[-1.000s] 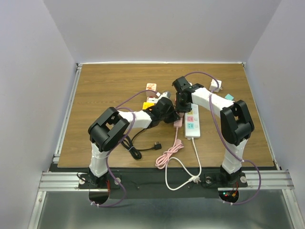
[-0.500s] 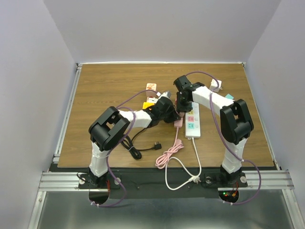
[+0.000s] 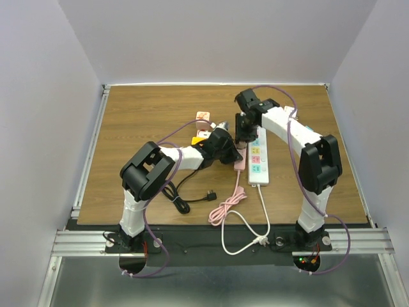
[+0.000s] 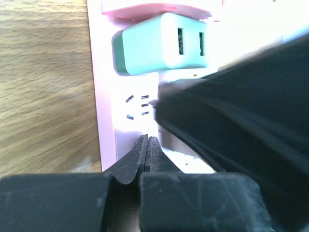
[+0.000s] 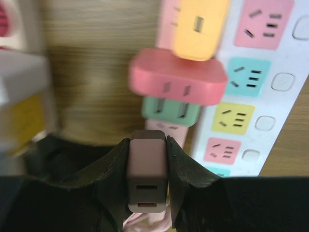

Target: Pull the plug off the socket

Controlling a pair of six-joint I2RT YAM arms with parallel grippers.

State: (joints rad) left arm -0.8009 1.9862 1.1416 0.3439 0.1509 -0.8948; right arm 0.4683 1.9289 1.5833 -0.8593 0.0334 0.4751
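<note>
Three adapters (image 5: 177, 77) seemingly occupy the pink strip (image 4: 104, 96).

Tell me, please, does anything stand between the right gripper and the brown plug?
Nothing visible does: the right gripper is shut on the brown plug, and the green adapter sits beyond it on the pink strip.

Your wood-grain counter (image 3: 140, 121) stands enclosed on three sides by plain pale grey walls (image 3: 217, 38), with aluminium rails (image 3: 83, 242) along its near edge, a grey metal surface (image 3: 211, 286) below, and even, diffuse lighting.
</note>
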